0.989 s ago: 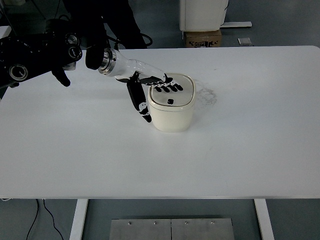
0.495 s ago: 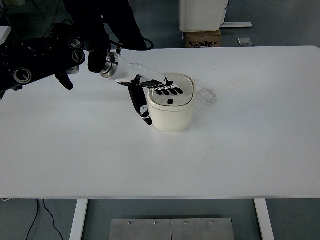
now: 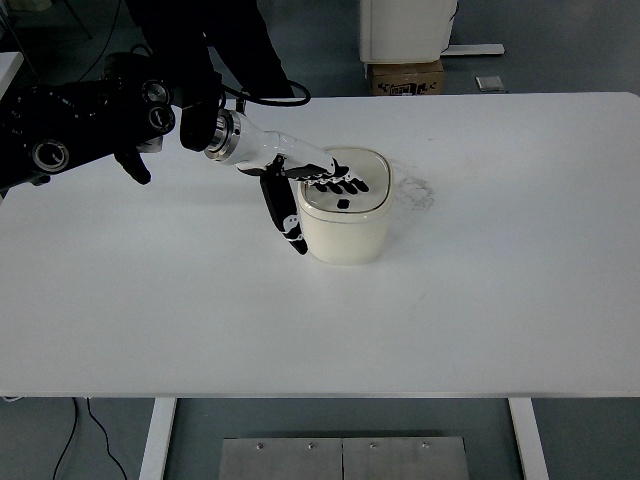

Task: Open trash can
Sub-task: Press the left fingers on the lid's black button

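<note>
A single camera looks steeply down at the tabletop (image 3: 480,300), set fairly high and well back. The white surface is cut off at the left and right, near edge low in the picture, far edge toward the top. Beyond the far edge, floor and a cardboard box (image 3: 405,77) show. Below the near edge, the legs (image 3: 158,438) appear.

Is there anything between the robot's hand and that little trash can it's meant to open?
Nothing visible is in the way. The left hand is already at the trash can, fingers stretched out flat over its closed lid and thumb hanging down beside its left wall. The table around it is bare.
</note>
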{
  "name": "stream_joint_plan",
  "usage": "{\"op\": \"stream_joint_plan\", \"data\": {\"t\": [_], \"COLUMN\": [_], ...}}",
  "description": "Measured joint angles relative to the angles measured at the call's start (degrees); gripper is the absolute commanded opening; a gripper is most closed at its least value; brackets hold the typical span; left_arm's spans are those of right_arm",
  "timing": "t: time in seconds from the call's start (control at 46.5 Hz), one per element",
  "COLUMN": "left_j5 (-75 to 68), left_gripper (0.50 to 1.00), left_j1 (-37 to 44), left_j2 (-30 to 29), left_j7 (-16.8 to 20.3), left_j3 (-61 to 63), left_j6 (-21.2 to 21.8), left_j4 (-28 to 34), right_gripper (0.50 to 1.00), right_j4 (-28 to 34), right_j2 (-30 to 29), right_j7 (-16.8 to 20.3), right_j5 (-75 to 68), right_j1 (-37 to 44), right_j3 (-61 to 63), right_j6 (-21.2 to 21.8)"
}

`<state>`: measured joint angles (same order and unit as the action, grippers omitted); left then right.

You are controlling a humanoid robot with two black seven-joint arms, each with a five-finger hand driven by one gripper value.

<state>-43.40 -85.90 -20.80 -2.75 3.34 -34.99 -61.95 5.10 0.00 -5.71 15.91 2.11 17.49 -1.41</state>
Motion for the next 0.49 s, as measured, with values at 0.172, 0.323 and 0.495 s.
{"op": "stream_joint_plan", "data": {"t": [0.172, 0.323, 0.495], "left_j5": [0.74, 0.94, 0.98], "left_gripper": [1.000, 1.000, 1.000], "left_j1": [-0.67, -1.53, -1.59], "left_j2": [-0.33, -0.61, -0.61], "left_j7": [0.02, 0.02, 0.02], "left_j3": [-0.07, -0.25, -0.25], "left_j6": [-0.05, -0.07, -0.02], "left_j4": [0.04, 0.08, 0.08], "right_gripper": [0.991, 0.991, 0.991], "right_j4": [0.00, 0.00, -0.01], "right_j2": [0.00, 0.00, 0.00], "right_j7": [0.00, 0.00, 0.00], "right_j5": [0.00, 0.00, 0.00], "right_j1": [-0.01, -0.02, -0.02], "right_j3": [0.00, 0.00, 0.00], "right_j6": [0.00, 0.00, 0.00]}}
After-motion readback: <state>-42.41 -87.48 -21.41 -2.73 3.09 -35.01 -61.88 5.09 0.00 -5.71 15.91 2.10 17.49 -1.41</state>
